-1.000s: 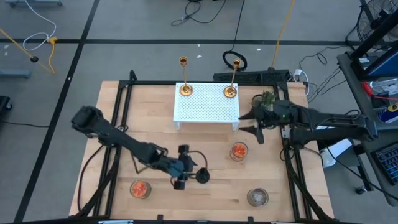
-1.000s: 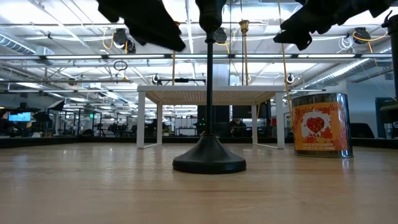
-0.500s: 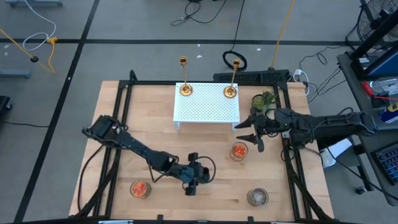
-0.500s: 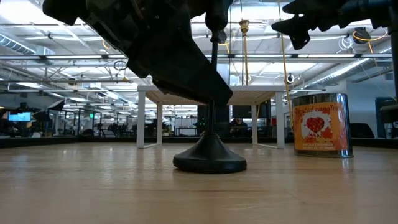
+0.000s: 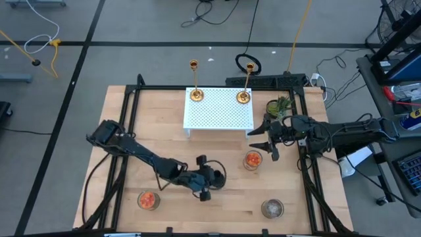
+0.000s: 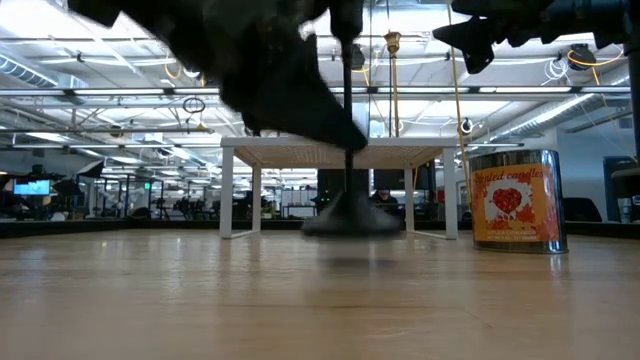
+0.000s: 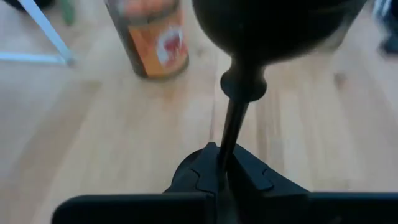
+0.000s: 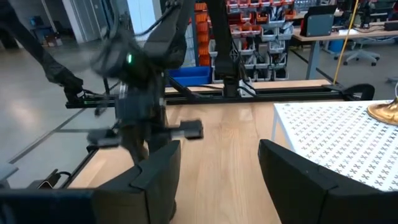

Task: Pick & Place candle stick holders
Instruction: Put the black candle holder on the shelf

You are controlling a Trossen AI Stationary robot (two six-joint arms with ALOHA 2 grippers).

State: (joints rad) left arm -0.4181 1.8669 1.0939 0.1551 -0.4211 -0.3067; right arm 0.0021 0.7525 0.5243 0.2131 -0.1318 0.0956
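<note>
The short black candle stick holder point(image 6: 350, 212) hangs just above the table's near middle, with my left gripper point(image 5: 208, 178) shut on its stem. My right gripper point(image 5: 266, 139) hovers open and holds nothing, right of the white rack and just beyond an orange-red glass cup point(image 5: 252, 159). Two slim gold holders point(image 5: 195, 94) point(image 5: 243, 97) stand by their round bases on the rack's far edge. Another orange-red cup point(image 5: 148, 199) and a greyish clear cup point(image 5: 272, 208) stand near the table's near edge. My left gripper pinches the black holder's thin stem point(image 7: 225, 163) between its two shut fingers, well above the round base point(image 7: 273, 25). It comes slanting down from the table's left. The holder hangs roughly upright below it, its base point(image 6: 350, 218) lifted clear of the table.
The white perforated rack point(image 5: 219, 112) stands on legs at the table's far middle. A small green potted plant point(image 5: 279, 105) sits to its right, close behind my right gripper. Bare wood lies between the cups along the near edge. Black frame rails run along both table sides.
My left gripper has come down and toward the table's right, closed around the black holder's stem and shut on it. It has then raised the holder, whose base has left the table. My right gripper stays open.
</note>
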